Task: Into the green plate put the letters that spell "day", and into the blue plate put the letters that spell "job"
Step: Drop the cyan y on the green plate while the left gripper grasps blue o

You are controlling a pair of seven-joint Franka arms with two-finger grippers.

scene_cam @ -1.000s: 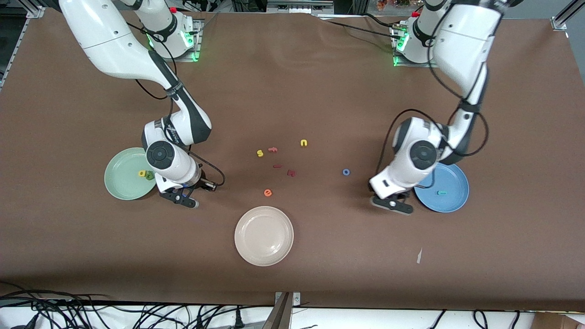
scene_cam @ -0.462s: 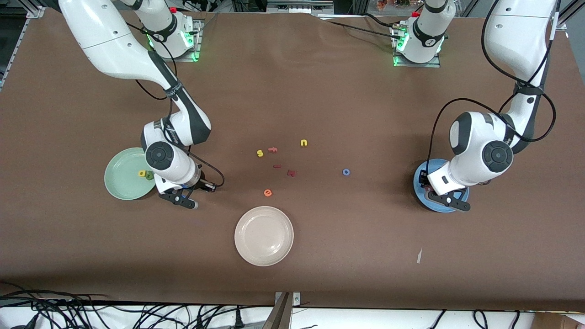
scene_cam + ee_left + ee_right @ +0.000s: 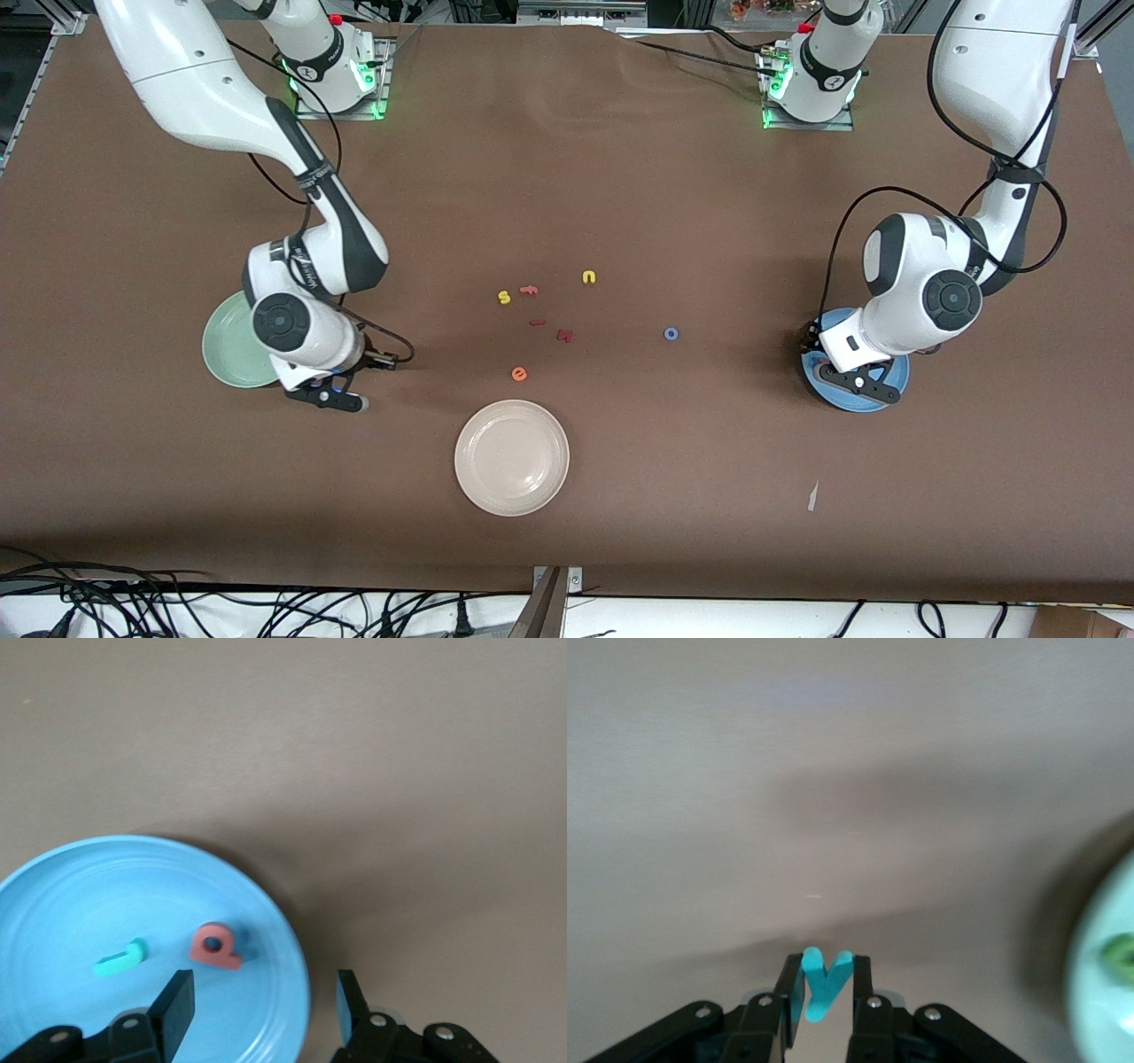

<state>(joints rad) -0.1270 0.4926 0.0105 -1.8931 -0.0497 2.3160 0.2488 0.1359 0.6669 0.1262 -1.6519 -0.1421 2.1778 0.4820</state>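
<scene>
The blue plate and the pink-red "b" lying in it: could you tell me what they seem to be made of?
The blue plate looks like glossy moulded plastic or glazed ceramic: faint concentric rings and a soft sheen leave it open. The pink-red "b" looks like matte foam or soft plastic: thick, flat-cut, no shine.

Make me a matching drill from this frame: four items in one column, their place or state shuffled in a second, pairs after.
Items:
1. pink-red "b"
2. teal "y"
3. blue "o"
4. left pincer

Places or states:
A. clamped in the right pincer
B. lying in the blue plate beside the teal "j"
C. open, over the blue plate's edge
D. loose on the brown table, outside every plate

Pairs: 1-B, 2-A, 3-D, 4-C
</scene>
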